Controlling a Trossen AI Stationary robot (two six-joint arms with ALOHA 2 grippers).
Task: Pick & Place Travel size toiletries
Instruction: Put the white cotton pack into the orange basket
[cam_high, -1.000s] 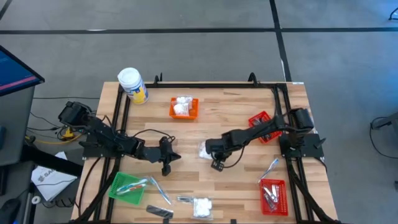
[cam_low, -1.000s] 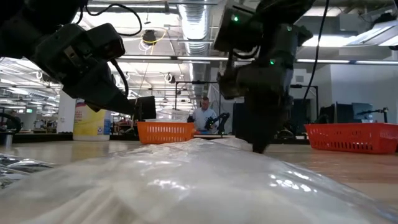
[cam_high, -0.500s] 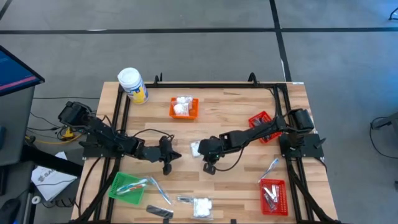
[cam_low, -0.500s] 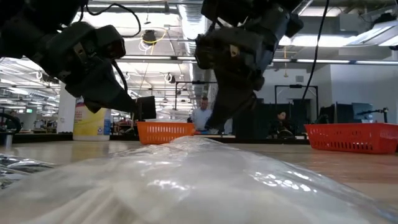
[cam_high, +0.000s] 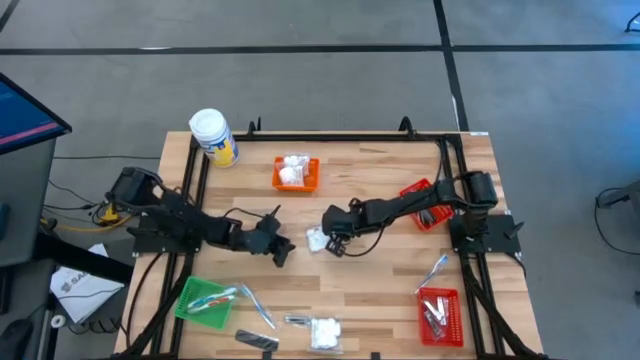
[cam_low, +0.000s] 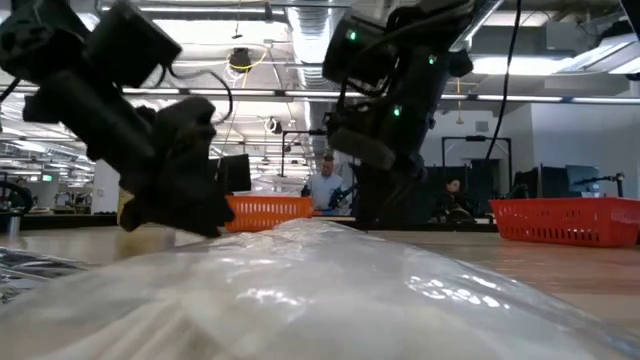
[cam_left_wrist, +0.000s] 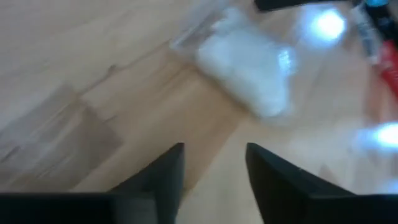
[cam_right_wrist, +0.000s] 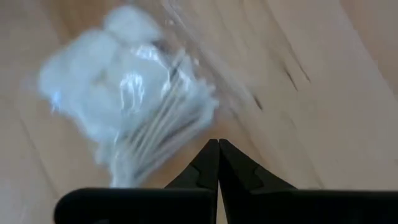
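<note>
Two grippers are seen flanking one white packet (cam_high: 316, 239) at mid-table. Right gripper (cam_right_wrist: 217, 152) is shown fully closed, empty, its tips just beside the packet, whose sticks run lengthwise away from them. Left gripper (cam_left_wrist: 213, 163), parted and empty, is placed slightly farther off, the packet ahead.

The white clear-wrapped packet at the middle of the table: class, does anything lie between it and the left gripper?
Nothing visible does. The left gripper, fingers apart, faces the white packet across bare table. The right gripper, shut, sits at the packet's far side, not in the left gripper's path.
</note>
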